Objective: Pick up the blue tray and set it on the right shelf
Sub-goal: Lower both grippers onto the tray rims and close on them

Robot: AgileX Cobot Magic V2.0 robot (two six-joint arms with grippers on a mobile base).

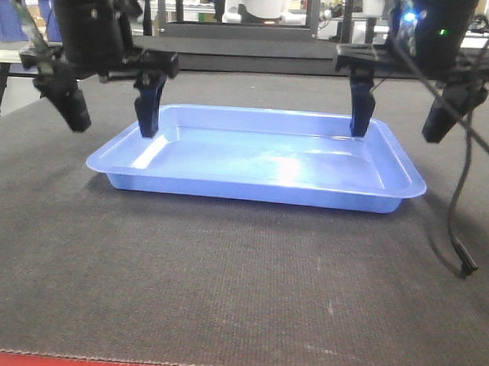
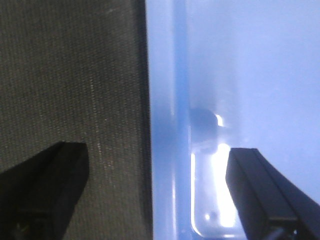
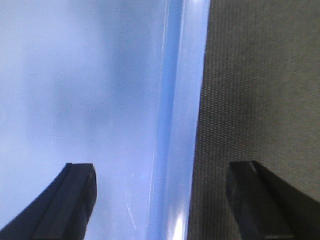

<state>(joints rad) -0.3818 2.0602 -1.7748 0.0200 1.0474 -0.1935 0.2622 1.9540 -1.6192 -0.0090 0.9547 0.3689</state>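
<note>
Tray (image 1: pixel 262 163) sits flat mid-bench on mat (image 1: pixel 222 288); L end effector (image 1: pixel 109 109) & R end effector (image 1: pixel 402 116) both apart, each straddling a short-side rim, one finger inside; prob. light, stiff, glossy/slippery, so pinch both rims evenly.

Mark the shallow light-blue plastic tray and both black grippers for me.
shallow light-blue plastic tray (image 1: pixel 262 159): front view, bare floor.
left gripper (image 1: pixel 113 127): front view, midway between open fingertips.
right gripper (image 1: pixel 397 134): front view, midway between open fingertips.
</note>
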